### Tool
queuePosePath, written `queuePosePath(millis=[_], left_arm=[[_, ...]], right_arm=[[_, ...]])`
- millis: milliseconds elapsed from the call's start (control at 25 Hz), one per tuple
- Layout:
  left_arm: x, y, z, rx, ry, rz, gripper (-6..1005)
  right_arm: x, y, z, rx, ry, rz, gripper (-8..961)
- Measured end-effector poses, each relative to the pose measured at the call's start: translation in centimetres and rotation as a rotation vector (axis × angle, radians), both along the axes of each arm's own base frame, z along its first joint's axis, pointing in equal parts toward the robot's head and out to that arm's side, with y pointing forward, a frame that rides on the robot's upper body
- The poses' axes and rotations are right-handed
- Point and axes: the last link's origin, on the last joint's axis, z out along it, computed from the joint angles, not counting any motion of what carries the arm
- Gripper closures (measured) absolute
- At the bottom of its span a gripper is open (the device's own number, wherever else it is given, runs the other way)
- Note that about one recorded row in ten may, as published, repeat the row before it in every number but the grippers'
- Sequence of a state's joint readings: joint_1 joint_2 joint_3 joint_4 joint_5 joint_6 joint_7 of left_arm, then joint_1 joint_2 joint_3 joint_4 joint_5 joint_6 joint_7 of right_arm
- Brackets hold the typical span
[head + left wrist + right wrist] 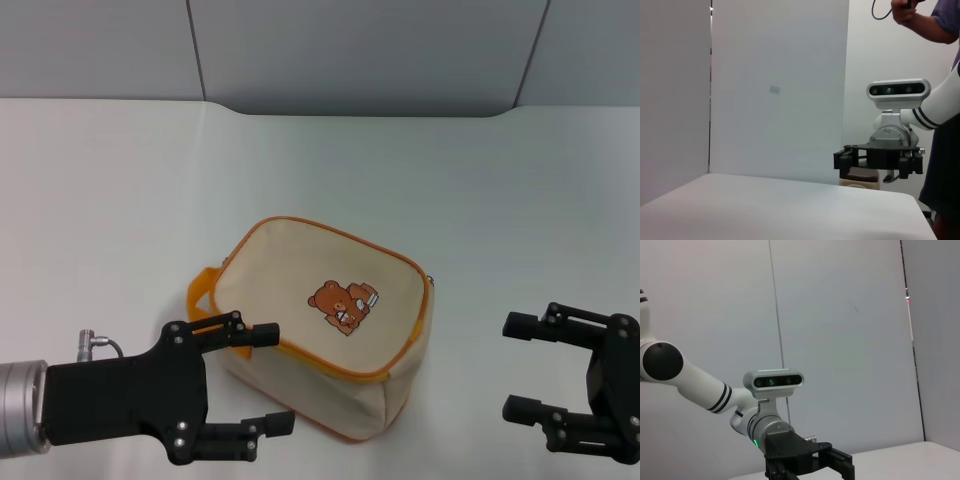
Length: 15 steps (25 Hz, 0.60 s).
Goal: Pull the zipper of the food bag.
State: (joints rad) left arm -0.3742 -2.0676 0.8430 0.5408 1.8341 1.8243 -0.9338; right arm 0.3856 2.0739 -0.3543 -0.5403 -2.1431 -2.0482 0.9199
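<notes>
The food bag (330,320) lies in the middle of the white table, beige, with the bear print facing up and the orange loop handle (203,288) at its left end. The zipper (421,325) shows as a thin orange line around the upper rim. A tiny pull (432,279) seems to sit at the bag's right far corner. My left gripper (282,378) is open, with its fingers (245,335) on either side of the bag's near left corner. My right gripper (508,365) is open and empty, to the right of the bag and apart from it.
The table's far edge (350,108) meets grey wall panels. The left wrist view shows the right gripper (840,160) farther off and a person (940,22) behind it. The right wrist view shows the left arm (700,390) against a grey wall.
</notes>
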Motion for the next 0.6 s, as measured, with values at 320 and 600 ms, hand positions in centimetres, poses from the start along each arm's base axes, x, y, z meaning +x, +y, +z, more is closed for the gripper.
queuePosePath(millis=[320, 600], left_arm=[[-0.24, -0.25, 0.01, 0.005, -0.005, 0.014, 175], [-0.39, -0.54, 0.01, 0.014, -0.010, 0.011, 175]], right_arm=[[-0.06, 0.09, 0.04, 0.002, -0.002, 0.005, 218], [-0.10, 0.15, 0.17, 0.015, -0.010, 0.011, 219]])
